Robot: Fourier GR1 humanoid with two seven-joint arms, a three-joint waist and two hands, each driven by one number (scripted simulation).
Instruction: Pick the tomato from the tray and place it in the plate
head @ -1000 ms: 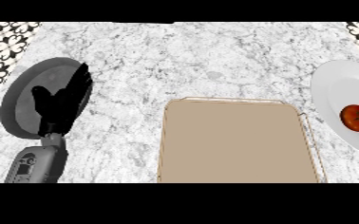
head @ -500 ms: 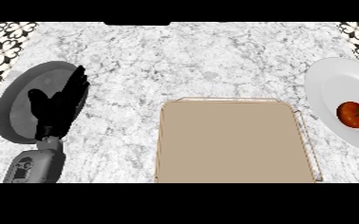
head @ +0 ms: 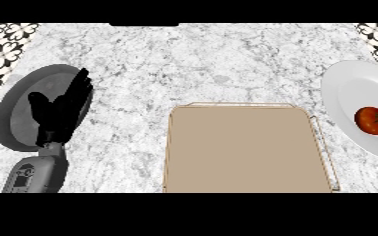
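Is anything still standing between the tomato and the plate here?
No. The tomato already lies on the white plate at the view's right edge, off the tan tray. The left hand rests open over a grey disc at the left; the right hand is out of view.

One tomato [head: 367,120], one tray [head: 247,150], two plates [head: 347,97]

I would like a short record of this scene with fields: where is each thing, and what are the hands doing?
tomato: lies on the plate, at the view's right edge
plate: white, right side of the counter, partly cut off by the edge
tray: tan, in the middle, nothing on it
grey disc: round, left side of the counter
left hand: open, fingers up, resting over the grey disc
right hand: not in view
counter: grey marble
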